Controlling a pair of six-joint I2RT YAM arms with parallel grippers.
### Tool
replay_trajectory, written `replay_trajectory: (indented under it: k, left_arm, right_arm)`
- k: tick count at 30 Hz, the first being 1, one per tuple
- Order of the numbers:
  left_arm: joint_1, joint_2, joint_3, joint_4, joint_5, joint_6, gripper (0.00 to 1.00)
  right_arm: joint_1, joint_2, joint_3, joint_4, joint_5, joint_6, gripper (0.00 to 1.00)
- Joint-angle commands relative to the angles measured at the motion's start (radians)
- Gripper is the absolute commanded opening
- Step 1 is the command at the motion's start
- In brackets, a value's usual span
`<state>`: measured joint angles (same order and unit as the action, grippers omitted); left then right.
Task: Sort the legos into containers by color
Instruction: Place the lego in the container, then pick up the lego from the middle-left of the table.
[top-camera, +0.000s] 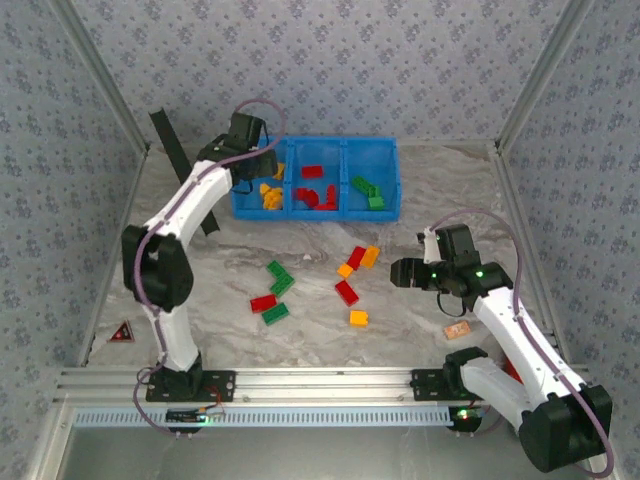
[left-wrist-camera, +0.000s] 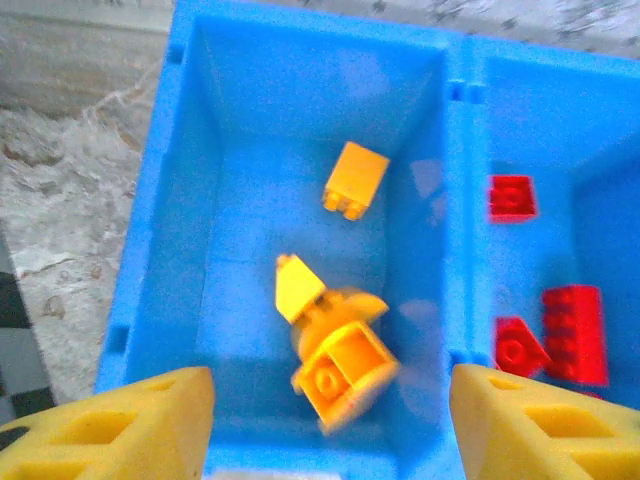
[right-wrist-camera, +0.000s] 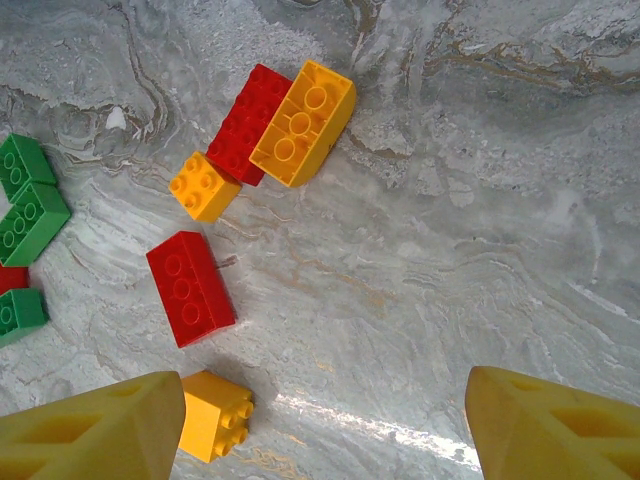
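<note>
Since the left claw (top-camera: 250, 150) hangs spread and empty over the left of the 3 compartments of the blue bin (top-camera: 320, 214) at the desk's far edge, with its 2 yellow fingers (left-wrist-camera: 120, 425) either side of a few yellow bricks (left-wrist-camera: 355, 178) below, 1 of them blurred, that compartment seems to be the yellow one. The middle compartment holds red bricks (left-wrist-camera: 573, 335) and the right one green bricks (top-camera: 368, 190).

About 9 loose bricks (top-camera: 347, 292) lie mid-desk: greens and 1 red to the left, reds and yellows to the right. The right claw (top-camera: 405, 272) hovers just right of them, also spread and holding nothing. In its wrist view a small yellow cube (right-wrist-camera: 215, 415) sits beside its left finger, with a lone red brick (right-wrist-camera: 190, 288) just beyond.

These bricks are probably light, rigid and slick-sided. Pinching across the 2 long flat sides should hold best, and the studs give little purchase. The lone red brick has free space all round it, while the red and yellow pair (right-wrist-camera: 300, 120) touch, so taking 1 may shove the other.

The desk (top-camera: 420, 190) is flat, grey-marbled and glossy, so a nudged brick could skate. Patterned walls close 3 sides, a black strip (top-camera: 180, 170) leans at the left wall, and a tan block (top-camera: 457, 330) lies near the right edge
</note>
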<state>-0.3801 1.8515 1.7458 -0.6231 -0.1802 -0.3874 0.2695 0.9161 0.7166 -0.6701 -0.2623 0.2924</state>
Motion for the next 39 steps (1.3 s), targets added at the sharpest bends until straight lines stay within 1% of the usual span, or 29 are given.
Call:
replay_trajectory:
  k: [1, 4, 7, 12, 13, 17, 18, 22, 24, 29, 39]
  left_arm:
    - [-0.065, -0.115, -0.088, -0.009, -0.059, 0.041, 0.65]
    - [-0.135, -0.193, -0.185, -0.010, -0.068, 0.027, 0.65]
    - [-0.239, -0.245, -0.266, -0.015, -0.073, 0.012, 0.65]
    - [-0.456, -0.229, -0.330, -0.041, -0.081, 0.028, 0.66]
    - [-0.487, -0.219, -0.333, -0.049, -0.086, 0.024, 0.66]
    - [-0.637, -0.199, -0.383, -0.020, -0.061, -0.065, 0.66]
    - [-0.681, -0.197, -0.393, -0.014, -0.072, -0.091, 0.66]
    - [-0.799, -0.176, -0.398, -0.043, -0.131, -0.225, 0.66]
    - [-0.840, -0.164, -0.411, -0.048, -0.145, -0.315, 0.66]
    - [-0.911, -0.109, -0.418, -0.015, -0.152, -0.425, 0.69]
    - [-0.957, 0.020, -0.376, 0.017, -0.137, -0.483, 0.71]
  right_arm:
    - [0.007, -0.017, 0.006, -0.017, 0.008, 0.011, 0.76]
    - [0.007, -0.019, 0.009, -0.019, 0.012, 0.008, 0.76]
    - [0.008, -0.018, 0.015, -0.020, 0.014, 0.007, 0.76]
    - [0.008, -0.021, 0.034, -0.035, 0.023, 0.002, 0.76]
    - [0.007, -0.024, 0.038, -0.040, 0.024, 0.000, 0.76]
    - [0.007, -0.041, 0.049, -0.058, 0.042, 0.008, 0.77]
    - [0.008, -0.046, 0.050, -0.067, 0.055, 0.012, 0.78]
    - [0.005, -0.066, 0.063, -0.095, 0.088, 0.033, 0.79]
    - [0.004, -0.073, 0.069, -0.107, 0.094, 0.048, 0.80]
    - [-0.003, -0.083, 0.071, -0.130, 0.105, 0.059, 0.81]
    - [-0.057, -0.112, 0.071, -0.143, 0.108, 0.065, 0.83]
